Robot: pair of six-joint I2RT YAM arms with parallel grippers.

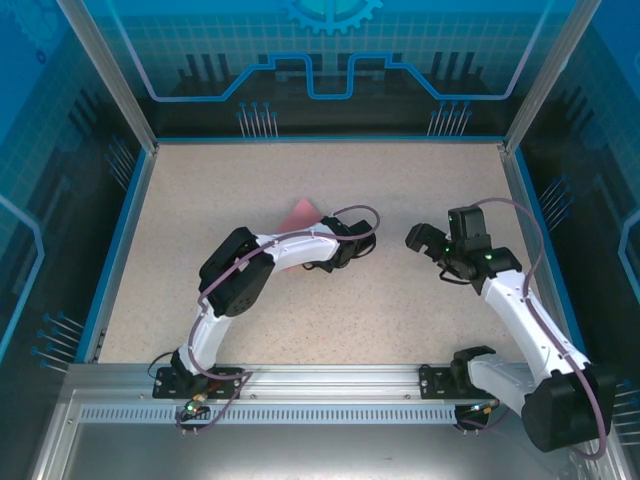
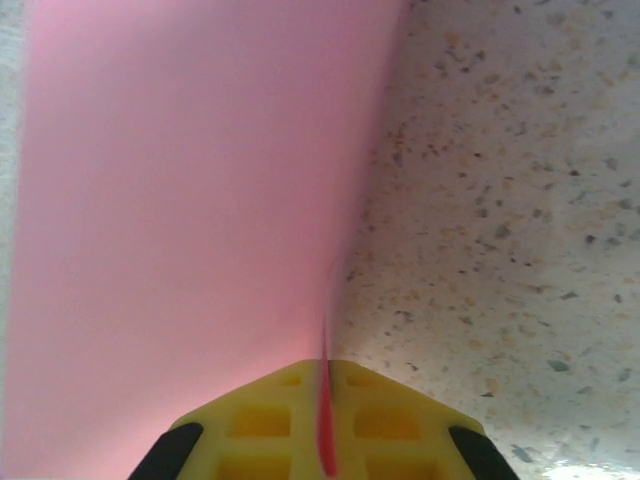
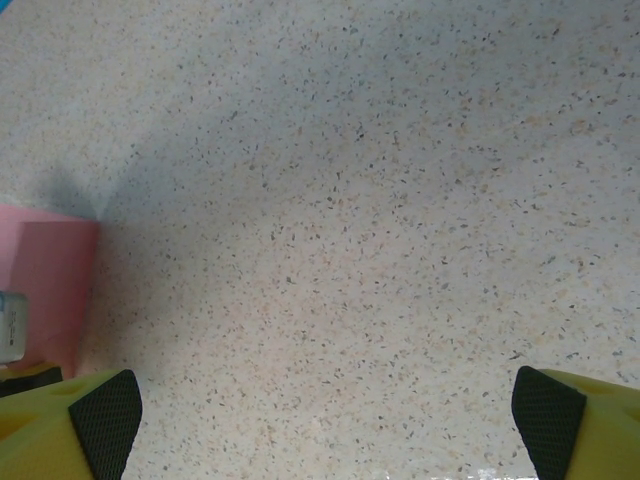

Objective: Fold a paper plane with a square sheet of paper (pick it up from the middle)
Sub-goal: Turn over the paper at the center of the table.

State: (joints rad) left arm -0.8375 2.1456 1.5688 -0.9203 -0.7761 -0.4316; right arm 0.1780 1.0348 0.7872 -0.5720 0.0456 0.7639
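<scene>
My left jaws clamp the square sheet of paper (image 2: 180,200); right jaws gape beside it. Lift slowly, avoiding tears.

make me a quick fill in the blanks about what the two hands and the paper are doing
1. The left hand is ___ on the sheet of paper.
2. The sheet of paper is ___ in colour.
3. The right hand stands ___ over the bare speckled table.
4. In the right wrist view, the sheet of paper sits at the ___ edge of the picture.
Missing words: shut; pink; open; left
</scene>
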